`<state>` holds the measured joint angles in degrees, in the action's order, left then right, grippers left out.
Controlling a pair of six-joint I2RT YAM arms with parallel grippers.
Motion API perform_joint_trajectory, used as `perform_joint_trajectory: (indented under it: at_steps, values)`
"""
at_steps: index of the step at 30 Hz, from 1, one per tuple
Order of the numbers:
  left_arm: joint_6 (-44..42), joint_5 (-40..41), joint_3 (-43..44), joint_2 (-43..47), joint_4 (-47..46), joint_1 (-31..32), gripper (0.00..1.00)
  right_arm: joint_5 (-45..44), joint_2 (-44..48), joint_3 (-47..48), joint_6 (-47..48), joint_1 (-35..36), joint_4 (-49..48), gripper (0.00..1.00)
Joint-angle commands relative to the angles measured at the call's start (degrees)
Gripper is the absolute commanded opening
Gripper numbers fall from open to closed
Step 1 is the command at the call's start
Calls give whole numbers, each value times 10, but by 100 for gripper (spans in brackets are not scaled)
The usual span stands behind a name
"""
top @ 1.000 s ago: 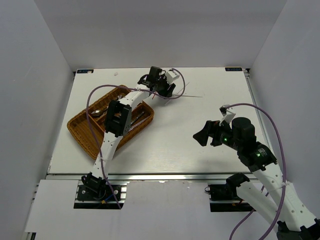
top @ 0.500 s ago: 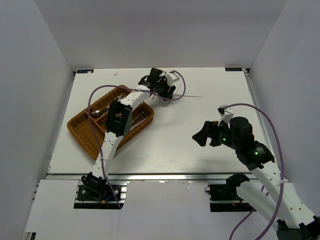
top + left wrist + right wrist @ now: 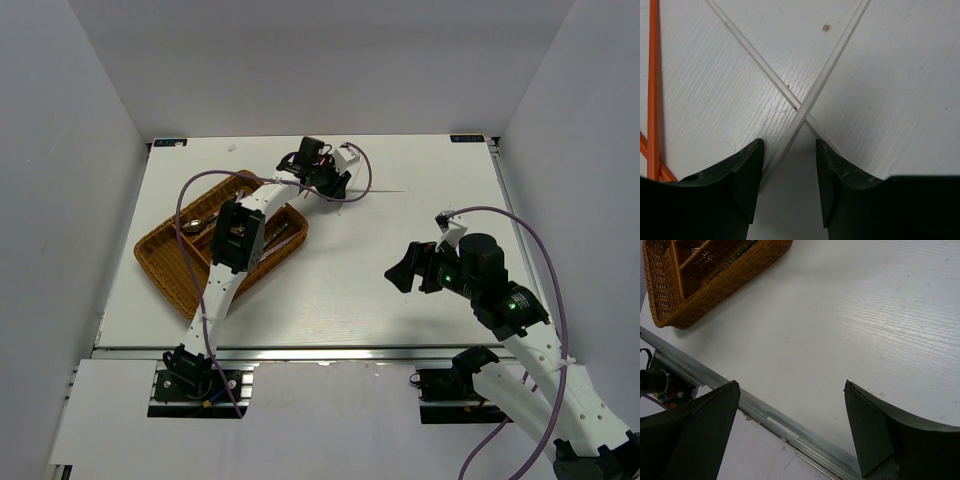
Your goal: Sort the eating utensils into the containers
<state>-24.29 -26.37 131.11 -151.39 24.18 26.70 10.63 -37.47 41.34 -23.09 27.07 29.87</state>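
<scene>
Two silver-white chopsticks (image 3: 826, 70) lie crossed on the white table, with red chopsticks (image 3: 653, 90) just to their left. My left gripper (image 3: 788, 150) is low over the crossing, open. The lower end of one silver chopstick sits between its fingers (image 3: 747, 175), close to the left one and not pinched. From above, the left gripper (image 3: 335, 186) is at the table's far middle, where a silver chopstick (image 3: 385, 192) pokes out to its right. The brown wicker tray (image 3: 160, 262) lies at the left with a spoon (image 3: 195, 225) inside. My right gripper (image 3: 405, 270) hovers wide open and empty.
The left arm and its purple cable (image 3: 180, 215) stretch over the tray. In the right wrist view the tray (image 3: 700, 285) is at the upper left, and the table's metal front rail (image 3: 765, 412) runs under the open right gripper (image 3: 790, 385). White walls enclose the table.
The left gripper's jaws have narrowed a little around the silver chopstick's end. The chopstick on the table has turned slightly. The right arm has hardly moved.
</scene>
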Motion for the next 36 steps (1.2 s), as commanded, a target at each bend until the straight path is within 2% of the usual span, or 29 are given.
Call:
perform_joint_trajectory:
  at_steps: [1, 6, 17, 19, 21, 23, 28, 32, 36]
  values:
    - [-20, -11, -28, 24, 14, -2, 55, -4, 7, -3, 13, -1, -22, 89]
    - [-27, -11, -33, 26, 26, -2, 50, -7, 15, -4, 12, -1, -20, 89]
    - [-27, 0, -107, 71, 3, -2, 36, -7, 18, -3, 12, -1, -18, 89]
    - [-23, 8, -115, 80, -3, -2, 30, -6, 19, -3, 11, -1, -18, 89]
    - [-14, 18, -125, 87, -12, -2, 19, -8, 19, -3, 12, -1, -18, 89]
    - [-12, 19, -129, 93, -14, -2, 18, -8, 19, -4, 12, -1, -18, 89]
    - [-1, 11, -139, 116, -24, -2, 6, -9, 21, -5, 12, -2, -17, 89]
    - [13, -10, -156, 151, -40, -2, 0, -11, 21, -4, 13, -1, -17, 89]
    - [46, -16, -212, 221, -99, -2, 0, -8, 20, -2, 12, -1, -19, 89]
